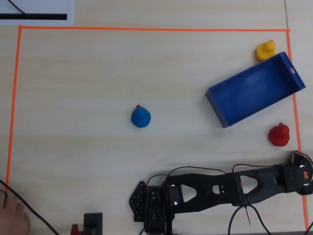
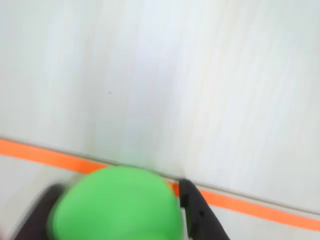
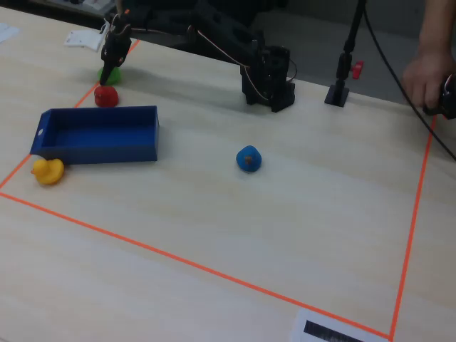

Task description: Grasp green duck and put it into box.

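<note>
My black two-finger gripper [image 3: 110, 71] is down at the orange tape line [image 2: 250, 205], jaws either side of the small lime-green toy duck [image 2: 117, 205]; whether they actually pinch it I can't tell, wrist view is blurred. Duck sits at the marked area's edge, just beyond the small red duck [image 3: 105, 95]. Shallow dark-blue open-top box [image 3: 96, 133] is near, empty. Yellow duck [image 3: 48, 171] touches its far corner; blue duck [image 3: 248, 158] mid-table.
</note>
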Available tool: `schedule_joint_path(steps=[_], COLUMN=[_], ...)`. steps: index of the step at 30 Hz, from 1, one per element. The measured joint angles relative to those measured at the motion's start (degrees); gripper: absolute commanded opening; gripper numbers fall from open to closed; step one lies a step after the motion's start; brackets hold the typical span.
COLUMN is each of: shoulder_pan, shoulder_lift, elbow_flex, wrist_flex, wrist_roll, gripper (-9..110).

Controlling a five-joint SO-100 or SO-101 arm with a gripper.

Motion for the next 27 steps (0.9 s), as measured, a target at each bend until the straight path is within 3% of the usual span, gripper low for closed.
schedule_joint_path(steps=[10, 16, 27], shoulder_pan=[-1.32, -3.60, -29.97], shoulder_lift=[0.44, 8.61, 37.79], elbow_flex=[-0.62, -0.62, 7.65], wrist_flex=[0.00, 4.66, 22.41], wrist_roll=[0.70, 9.67, 24.79], gripper=[0, 0, 0])
